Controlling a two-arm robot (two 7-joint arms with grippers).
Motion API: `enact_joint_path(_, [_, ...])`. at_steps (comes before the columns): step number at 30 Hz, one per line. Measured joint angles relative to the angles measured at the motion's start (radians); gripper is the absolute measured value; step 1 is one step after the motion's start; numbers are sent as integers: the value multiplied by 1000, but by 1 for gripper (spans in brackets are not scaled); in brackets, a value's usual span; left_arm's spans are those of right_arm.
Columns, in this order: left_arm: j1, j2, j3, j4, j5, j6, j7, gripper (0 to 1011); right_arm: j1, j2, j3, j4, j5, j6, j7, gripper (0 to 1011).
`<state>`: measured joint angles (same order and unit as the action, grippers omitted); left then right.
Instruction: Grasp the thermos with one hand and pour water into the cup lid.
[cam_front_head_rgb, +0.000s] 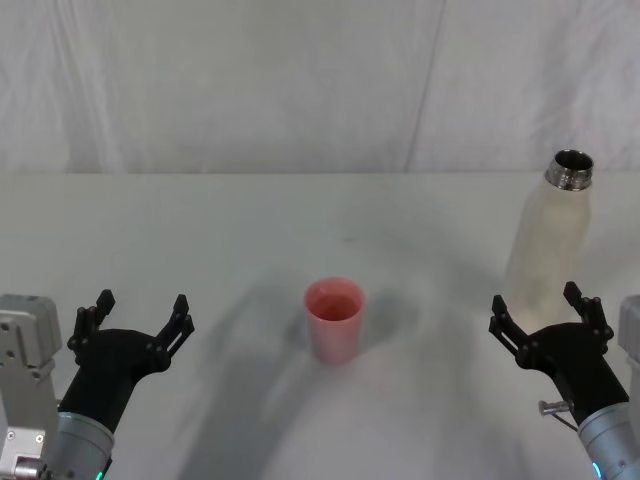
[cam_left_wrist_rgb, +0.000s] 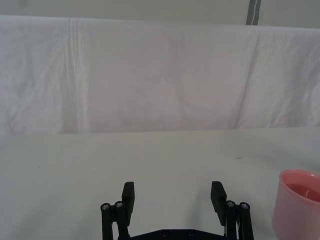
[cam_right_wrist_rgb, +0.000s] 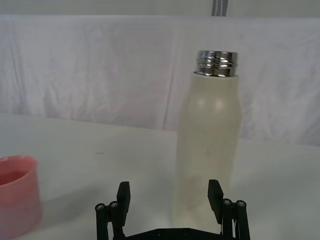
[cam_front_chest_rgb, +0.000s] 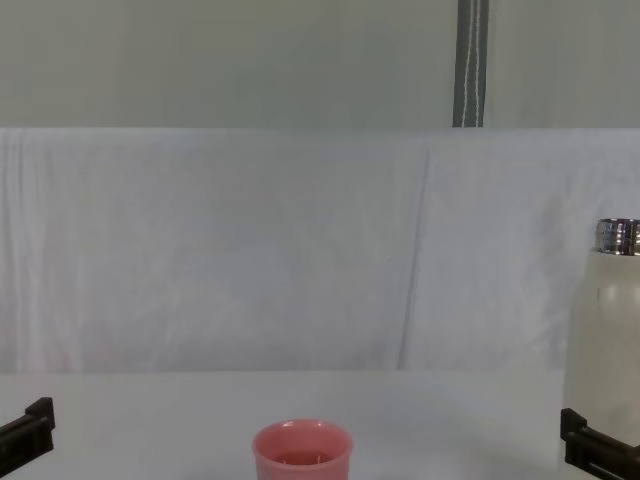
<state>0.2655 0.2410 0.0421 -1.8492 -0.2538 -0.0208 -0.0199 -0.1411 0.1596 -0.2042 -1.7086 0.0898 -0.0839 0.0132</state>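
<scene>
Your right hand (cam_front_head_rgb: 548, 312) is hovering spread wide just before the tall cream-white steel-necked thermos (cam_front_head_rgb: 547, 235), standing right of the small salmon-pink cup lid (cam_front_head_rgb: 334, 320) at mid-table (cam_front_head_rgb: 250, 220); ease forward, straddling its body squarely. Left hand (cam_front_head_rgb: 140, 318) is idling, also unclenched.

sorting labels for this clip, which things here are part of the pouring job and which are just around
Part of the job:
thermos, uncapped, upright
cup lid, upright
right gripper, open, just short of the thermos
left gripper, open, idle

Just around:
table
white backdrop cloth
</scene>
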Motion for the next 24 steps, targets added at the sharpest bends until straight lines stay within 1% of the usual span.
enact_joint_path(10, [0, 0, 0, 0, 0, 0, 0, 1001, 48, -24, 44, 66, 7, -10, 38, 1001])
enact_joint_path(24, [0, 0, 0, 0, 0, 0, 0, 1001, 107, -56, 86, 123, -1, -17, 74, 1001])
